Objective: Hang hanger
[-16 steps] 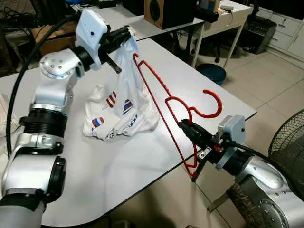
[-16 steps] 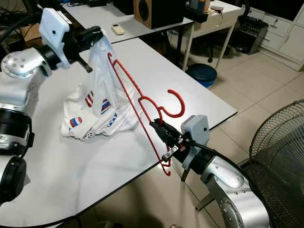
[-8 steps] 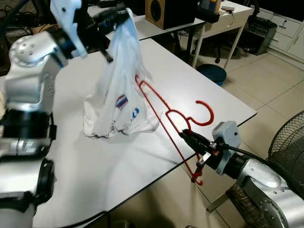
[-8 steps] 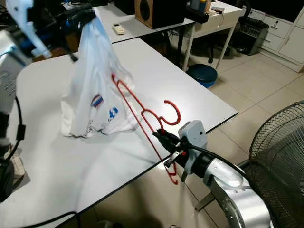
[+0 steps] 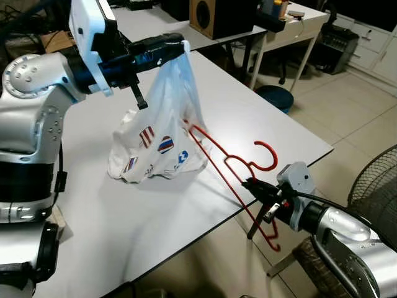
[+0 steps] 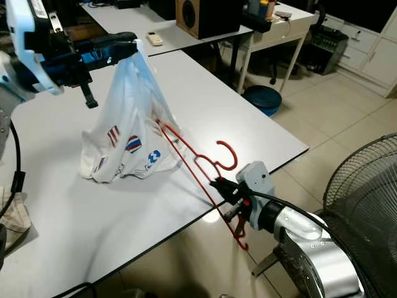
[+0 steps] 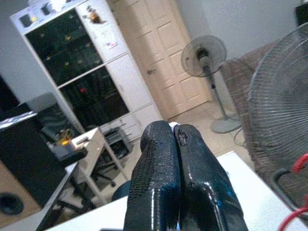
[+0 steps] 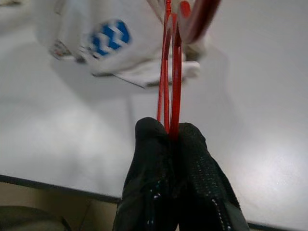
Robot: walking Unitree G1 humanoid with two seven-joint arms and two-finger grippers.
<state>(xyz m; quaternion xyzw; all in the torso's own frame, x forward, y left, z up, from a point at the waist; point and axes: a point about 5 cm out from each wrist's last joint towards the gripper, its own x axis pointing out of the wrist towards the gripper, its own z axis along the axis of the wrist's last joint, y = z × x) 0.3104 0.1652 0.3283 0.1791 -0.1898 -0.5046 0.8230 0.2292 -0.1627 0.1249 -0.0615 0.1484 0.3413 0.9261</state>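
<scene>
A red plastic hanger [image 5: 228, 166] leans across the white table's right edge, its far arm tucked into a white shirt [image 5: 162, 133] with small coloured prints. My right gripper [image 5: 250, 184] is shut on the hanger's frame just below the hook [image 5: 268, 155]; in the right wrist view the fingers [image 8: 159, 159] pinch the red bars [image 8: 171, 72]. My left gripper [image 5: 178, 45] is shut on the shirt's top, holding it up above the table so that its lower part rests on the table. The left wrist view shows the shut fingertips [image 7: 175, 149].
The white table [image 5: 260, 118] ends at a front right edge, past which lies tiled floor. A fan grille [image 5: 375, 192] stands at the right. Behind are a second table with a speaker [image 5: 214, 15] and a blue bin [image 5: 276, 96] on the floor.
My left gripper has swung right and higher with the shirt. The hanger has dropped and tilted flatter, its far end now inside the shirt, as my right gripper moved slightly lower.
</scene>
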